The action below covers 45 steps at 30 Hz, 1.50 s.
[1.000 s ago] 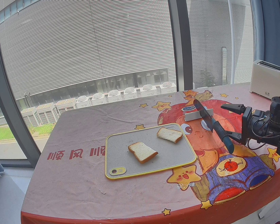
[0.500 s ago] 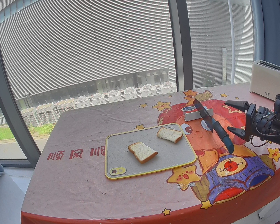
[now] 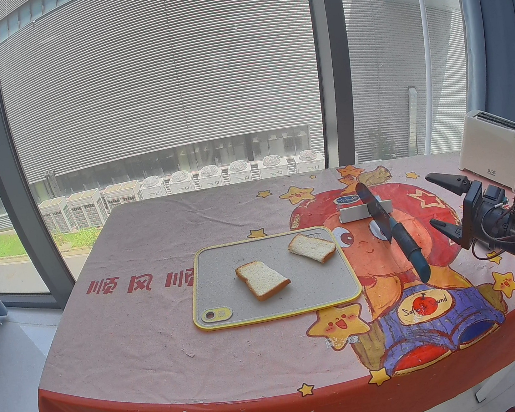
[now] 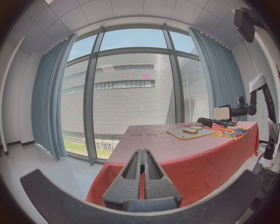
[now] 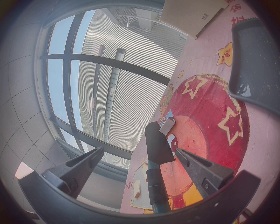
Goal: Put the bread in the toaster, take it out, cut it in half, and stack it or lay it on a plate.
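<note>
While our right gripper (image 3: 433, 201) hangs empty over the pink printed tablecloth (image 3: 161, 330) with its fingers spread wide, the dark-bladed knife with a blue-green handle (image 3: 401, 237) lies just ahead of it. The knife is apart from both fingers, its blade propped on a small white holder (image 3: 365, 209). Past the knife, well apart from the gripper, the nearer bread half (image 3: 312, 247) and the farther bread half (image 3: 262, 278) lie flat on the grey cutting board with a yellow rim (image 3: 307, 288). The white box toaster (image 3: 494, 146) stands behind the gripper. Our left gripper (image 4: 142, 154) is closed on nothing, well off the table. We judge the halves light, dry and crumbly, best pinched gently across their crust edges.
</note>
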Motion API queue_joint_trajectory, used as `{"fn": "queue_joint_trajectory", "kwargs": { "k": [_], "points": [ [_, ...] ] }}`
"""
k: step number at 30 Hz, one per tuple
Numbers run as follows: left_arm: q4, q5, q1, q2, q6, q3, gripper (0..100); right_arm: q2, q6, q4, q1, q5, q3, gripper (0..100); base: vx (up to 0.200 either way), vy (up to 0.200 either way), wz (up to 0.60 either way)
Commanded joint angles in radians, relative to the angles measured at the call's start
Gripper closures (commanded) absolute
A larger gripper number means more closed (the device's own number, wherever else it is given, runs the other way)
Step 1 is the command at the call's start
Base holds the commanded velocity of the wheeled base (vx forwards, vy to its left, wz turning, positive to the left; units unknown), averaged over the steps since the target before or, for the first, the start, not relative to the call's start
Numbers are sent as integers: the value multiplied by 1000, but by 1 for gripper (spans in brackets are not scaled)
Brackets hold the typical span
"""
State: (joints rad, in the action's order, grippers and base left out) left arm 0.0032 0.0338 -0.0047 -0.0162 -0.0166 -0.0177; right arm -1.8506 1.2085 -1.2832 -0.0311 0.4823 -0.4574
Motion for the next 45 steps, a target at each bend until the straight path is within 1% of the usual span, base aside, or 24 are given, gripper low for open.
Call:
{"fn": "queue_joint_trajectory", "kwargs": {
  "k": [1, 6, 14, 15, 16, 19, 22, 30, 32, 33, 35, 37, 40, 42, 45],
  "points": [
    [0, 0, 0, 16, 0, 16, 100, 7, -7, -1, 11, 1, -1, 0, 0, 0, 0],
    [0, 0, 0, 16, 0, 16, 100, 14, -15, -1, 17, 1, -1, 0, 0, 0, 0],
    [0, 0, 0, 16, 0, 16, 100, 56, -110, -16, 5, -1, 19, 0, 0, 0, 0],
    [0, 0, 0, 16, 0, 16, 100, 68, -116, -16, 2, -1, 22, 0, 0, 0, 0],
    [0, 0, 0, 16, 0, 16, 100, 68, -116, -16, 2, -1, 22, 0, 0, 0, 0],
    [0, 0, 0, 16, 0, 16, 100, 133, -119, -8, -29, -2, 28, 0, 0, 0, 0],
    [0, 0, 0, 16, 0, 16, 100, 172, -121, -2, -35, -2, 29, 0, 0, 0, 0],
    [0, 0, 0, 16, 0, 16, 100, 304, -124, -1, -84, -1, 46, 0, 0, 0, 0],
    [0, 0, 0, 16, 0, 16, 100, 370, -126, 1, -112, -1, 49, 0, 0, 0, 0],
    [0, 0, 0, 16, 0, 16, 100, 370, -126, 1, -112, -1, 49, 0, 0, 0, 0],
    [0, 0, 0, 16, 0, 16, 100, 433, -129, 12, -145, -1, 49, 0, 0, 0, 0],
    [0, 0, 0, 16, 0, 16, 100, 469, -141, 31, -164, -1, 46, 0, 0, 0, 0],
    [0, 0, 0, 16, 0, 16, 100, 534, -211, 110, -213, 1, 40, 0, 0, 0, 0],
    [0, 0, 0, 16, 0, 16, 100, 547, -241, 128, -225, 1, 40, 0, 0, 0, 0],
    [0, 0, 0, 16, 0, 16, 100, 564, -303, 140, -254, 1, 48, 0, 0, 0, 0]
  ]
}}
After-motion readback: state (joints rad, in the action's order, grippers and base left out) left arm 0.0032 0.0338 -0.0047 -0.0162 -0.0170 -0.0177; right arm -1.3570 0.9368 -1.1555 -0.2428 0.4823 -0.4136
